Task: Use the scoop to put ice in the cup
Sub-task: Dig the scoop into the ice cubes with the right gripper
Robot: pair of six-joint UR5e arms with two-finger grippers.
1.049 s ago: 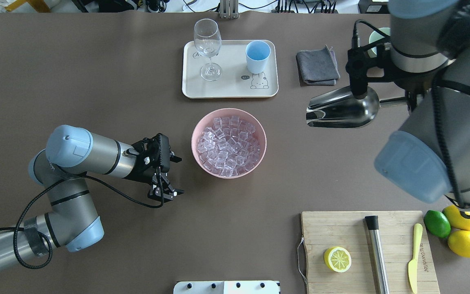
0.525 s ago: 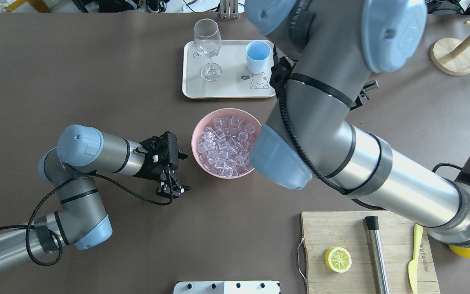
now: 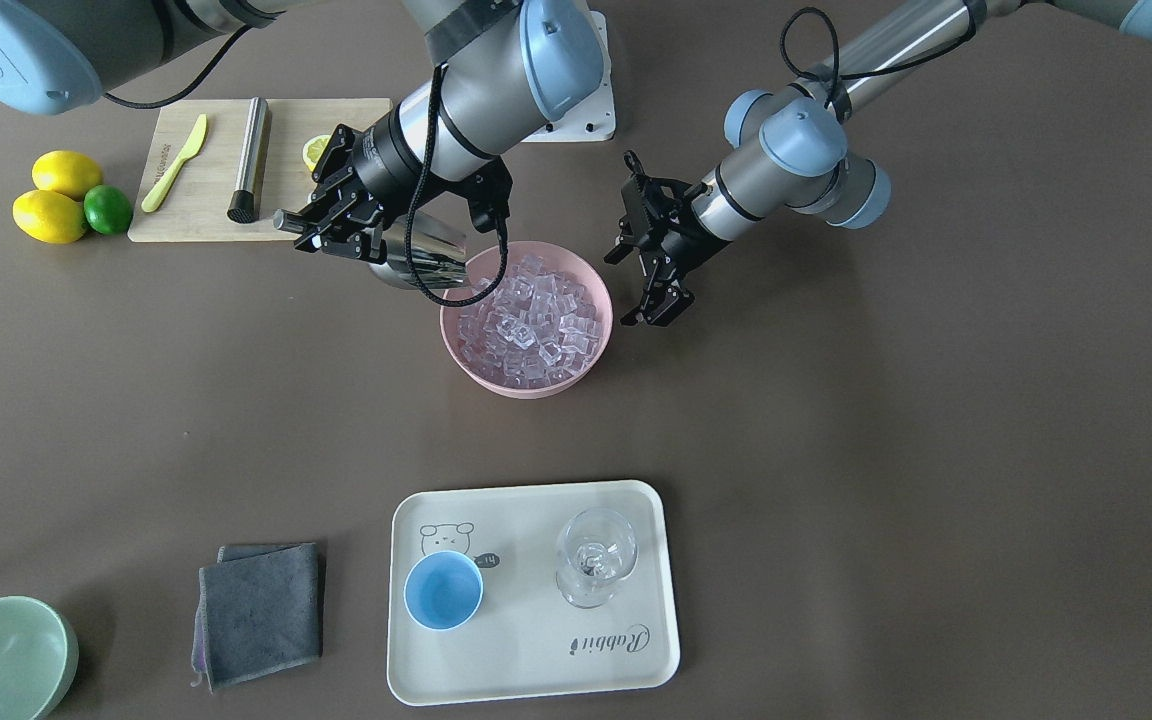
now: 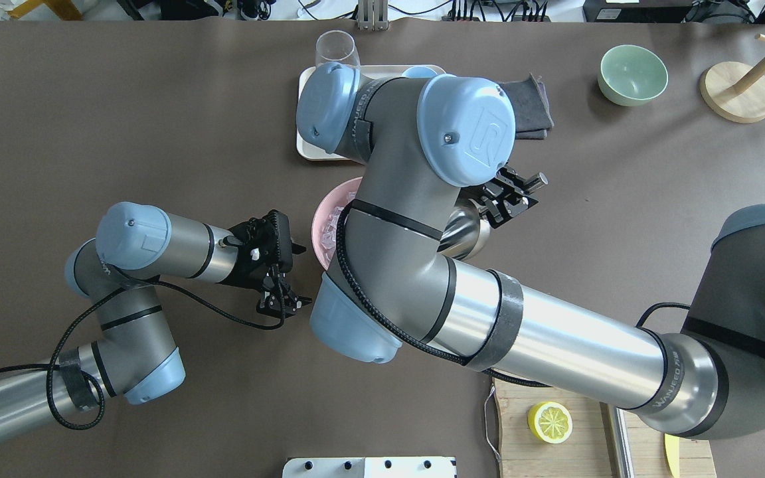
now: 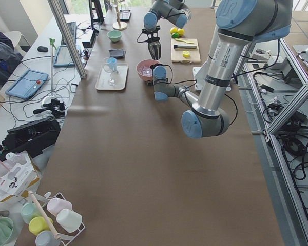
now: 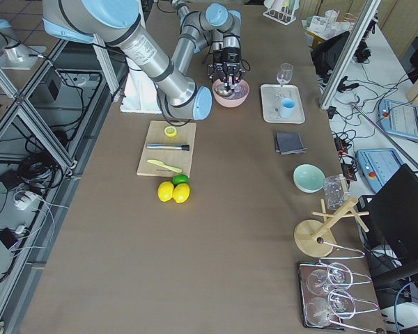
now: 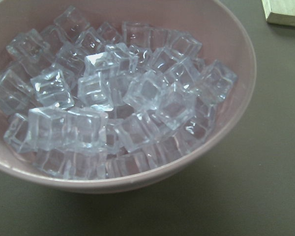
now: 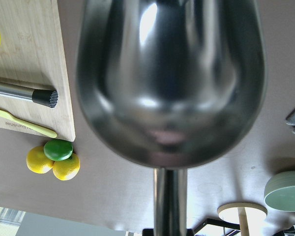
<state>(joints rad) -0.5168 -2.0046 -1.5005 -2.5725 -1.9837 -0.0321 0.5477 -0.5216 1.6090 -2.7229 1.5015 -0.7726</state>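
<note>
Your right end effector (image 3: 319, 229) is clamped on the handle of the shiny steel scoop (image 3: 426, 258), mouth at the pink bowl (image 3: 526, 390) rim's 10 o'clock (front view) to dig clear ice cubes (image 3: 531, 320), left end effector (image 3: 658, 303) spread empty at 3, small light-blue cup (image 3: 444, 591) at 6.

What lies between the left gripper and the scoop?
The pink bowl full of ice sits between the left gripper and the scoop. The front-facing view shows this clearly.
</note>
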